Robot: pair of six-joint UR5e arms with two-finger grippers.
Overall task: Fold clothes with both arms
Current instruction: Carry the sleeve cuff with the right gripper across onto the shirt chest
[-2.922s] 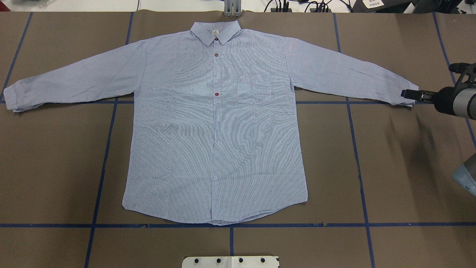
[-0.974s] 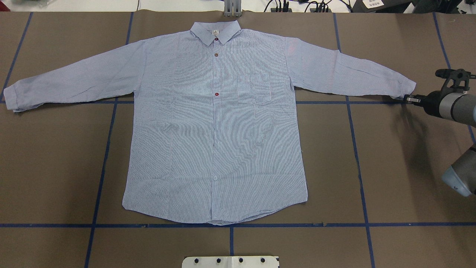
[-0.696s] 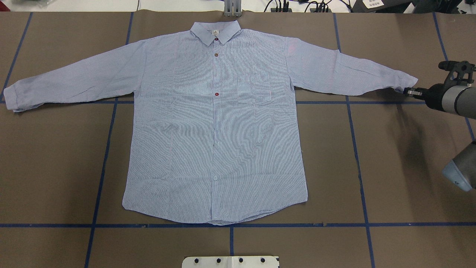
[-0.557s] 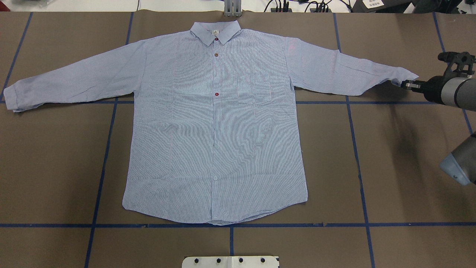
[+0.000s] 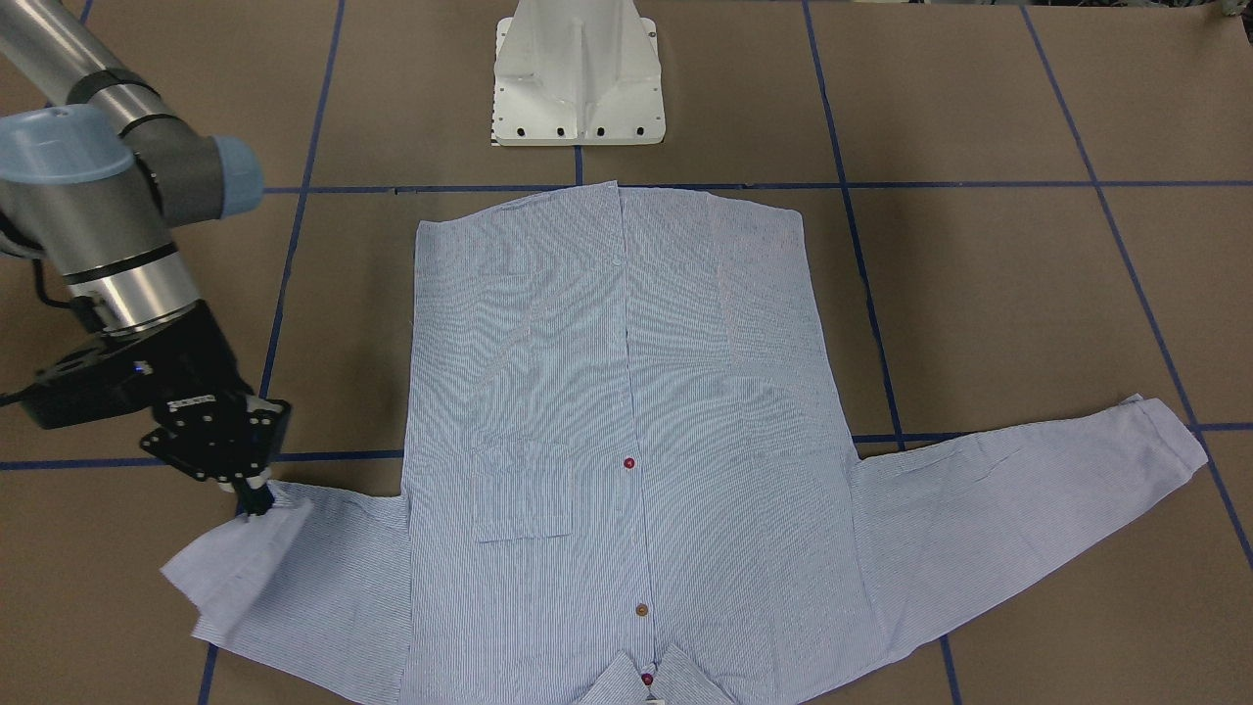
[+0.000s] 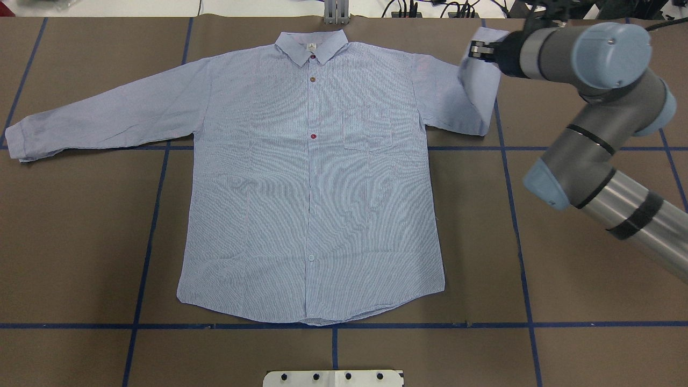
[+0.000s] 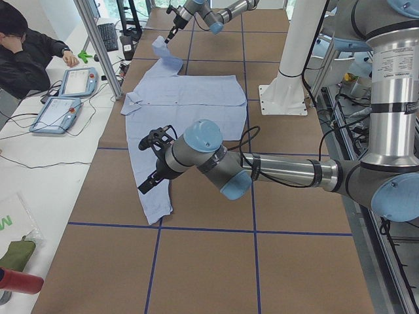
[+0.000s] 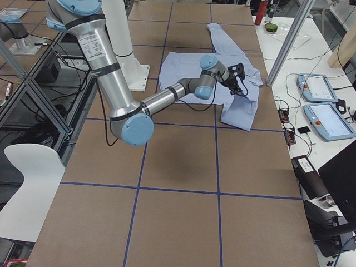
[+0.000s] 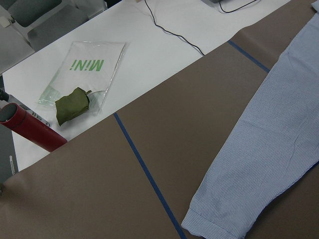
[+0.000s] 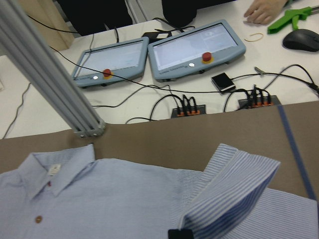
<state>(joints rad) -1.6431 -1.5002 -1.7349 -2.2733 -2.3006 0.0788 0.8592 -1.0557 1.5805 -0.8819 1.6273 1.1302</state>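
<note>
My right claw (image 6: pixel 476 51) is clamped on the cuff (image 6: pixel 492 36) of this light, floppy shirt (image 6: pixel 312 183), best held by cuffs and hems; my left claw (image 7: pixel 146 187), can't tell.

Front view: shirt (image 5: pixel 626 392) collar cut off at btm edge; left end effector (image 7: pixel 147 185) out of frame.

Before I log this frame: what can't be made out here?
- Left claw: seen only in the exterior left view, small; open or shut unclear, and out of frame overhead.
- Right claw: fingertips hidden in the shirt cuff overhead; cut off by the bottom edge in its wrist view.
- Neck label: print too small overhead.
</note>
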